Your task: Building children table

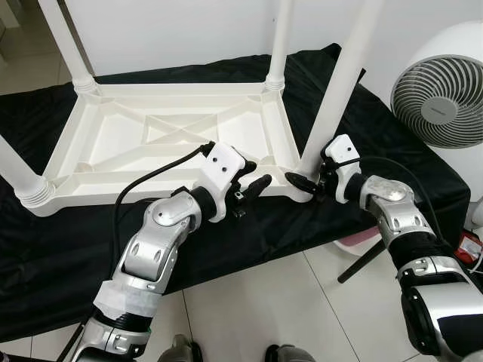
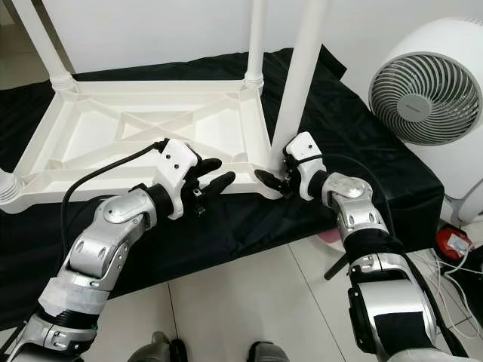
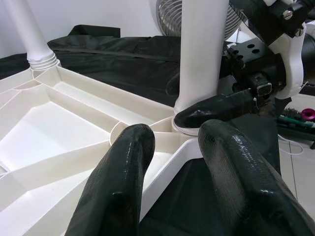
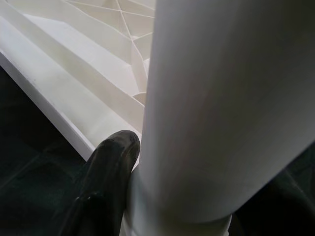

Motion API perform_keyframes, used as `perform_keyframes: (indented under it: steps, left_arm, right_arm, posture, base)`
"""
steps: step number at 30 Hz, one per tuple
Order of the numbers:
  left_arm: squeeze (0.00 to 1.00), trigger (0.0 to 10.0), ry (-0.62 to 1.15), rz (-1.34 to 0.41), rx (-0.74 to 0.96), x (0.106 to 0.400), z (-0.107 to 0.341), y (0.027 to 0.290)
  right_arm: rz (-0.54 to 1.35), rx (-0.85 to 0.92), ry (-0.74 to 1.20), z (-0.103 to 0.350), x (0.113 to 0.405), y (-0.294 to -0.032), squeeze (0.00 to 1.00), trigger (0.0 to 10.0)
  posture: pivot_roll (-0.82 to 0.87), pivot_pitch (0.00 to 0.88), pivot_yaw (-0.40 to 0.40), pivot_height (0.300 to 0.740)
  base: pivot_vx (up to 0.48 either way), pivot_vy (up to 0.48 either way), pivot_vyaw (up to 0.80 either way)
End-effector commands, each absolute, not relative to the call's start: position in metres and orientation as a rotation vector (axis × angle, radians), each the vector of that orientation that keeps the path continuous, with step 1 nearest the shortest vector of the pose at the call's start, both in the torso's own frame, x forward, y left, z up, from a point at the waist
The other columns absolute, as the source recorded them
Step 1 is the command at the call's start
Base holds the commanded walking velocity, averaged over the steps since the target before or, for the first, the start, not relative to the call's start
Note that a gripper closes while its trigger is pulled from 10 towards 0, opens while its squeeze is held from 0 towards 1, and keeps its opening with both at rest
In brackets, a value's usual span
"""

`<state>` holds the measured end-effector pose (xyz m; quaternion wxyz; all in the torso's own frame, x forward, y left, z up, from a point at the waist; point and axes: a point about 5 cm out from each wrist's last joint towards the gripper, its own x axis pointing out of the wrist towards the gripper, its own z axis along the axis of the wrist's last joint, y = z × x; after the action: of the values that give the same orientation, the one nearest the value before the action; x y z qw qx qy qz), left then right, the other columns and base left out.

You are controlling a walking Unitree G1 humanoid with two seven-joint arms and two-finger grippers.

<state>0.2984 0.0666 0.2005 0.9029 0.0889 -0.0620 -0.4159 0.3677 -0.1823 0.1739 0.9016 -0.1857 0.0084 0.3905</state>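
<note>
Black cloth covers the low desk (image 1: 226,241) where the white kids' table (image 1: 113,143) lies upside down. Right gripper (image 1: 311,183) fingers clamp the near-right corner leg (image 1: 339,90); left gripper (image 1: 253,185) hovers beside, fingers apart. A crooked twist could probably jam that leg's thread.

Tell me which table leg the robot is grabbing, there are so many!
Find the white table lying upside down on the black cloth, legs pointing up. Go to its near corner on the robot's right, by the fan. That leg is the one with the right gripper at its base; the others stand alone.
</note>
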Motion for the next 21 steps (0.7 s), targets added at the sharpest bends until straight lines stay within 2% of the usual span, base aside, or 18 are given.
perform_keyframes:
  steps: [1,4,5,6,7,10,16,21]
  left_arm:
    - [0.0,10.0,-0.137,-0.834,0.183,0.299,0.202,0.068]
    - [0.0,10.0,-0.136,-0.835,0.183,0.299,0.202,0.068]
    - [0.0,10.0,-0.136,-0.835,0.182,0.299,0.201,0.068]
    - [0.0,10.0,-0.136,-0.835,0.182,0.299,0.201,0.068]
    - [0.0,10.0,-0.136,-0.835,0.181,0.298,0.201,0.067]
    - [0.0,10.0,-0.136,-0.833,0.179,0.298,0.201,0.067]
    - [0.0,10.0,-0.134,-0.823,0.171,0.297,0.2,0.068]
    - [0.0,10.0,-0.131,-0.823,0.167,0.296,0.199,0.067]
  right_arm:
    - [0.835,-0.399,0.063,0.162,0.365,-0.181,0.0,0.0]
    - [0.809,-0.376,0.04,0.162,0.364,-0.185,0.0,0.0]
    - [0.792,-0.366,0.025,0.163,0.364,-0.185,0.0,8.7]
    - [0.792,-0.366,0.025,0.163,0.364,-0.185,0.0,8.7]
    - [0.766,-0.34,0.008,0.165,0.364,-0.186,0.0,10.0]
    - [0.741,-0.338,-0.023,0.168,0.364,-0.186,0.0,10.0]
    - [0.572,-0.301,-0.082,0.171,0.364,-0.179,0.0,10.0]
    - [0.484,-0.254,-0.103,0.172,0.358,-0.164,0.0,10.0]
  posture:
    - [-0.07,0.08,0.047,0.74]
    - [-0.08,0.086,0.046,0.74]
    - [-0.08,0.084,0.044,0.74]
    - [-0.08,0.084,0.044,0.74]
    - [-0.08,0.09,0.037,0.74]
    - [-0.08,0.09,0.037,0.74]
    - [-0.08,0.101,0.026,0.74]
    - [-0.09,0.106,0.023,0.74]
  base:
    - [0.0,0.0,0.0]
    - [0.0,0.0,0.0]
    - [0.0,0.0,0.0]
    - [0.0,0.0,0.0]
    - [0.0,0.0,0.0]
    - [0.0,0.0,0.0]
    - [0.0,0.0,0.0]
    - [0.0,0.0,0.0]
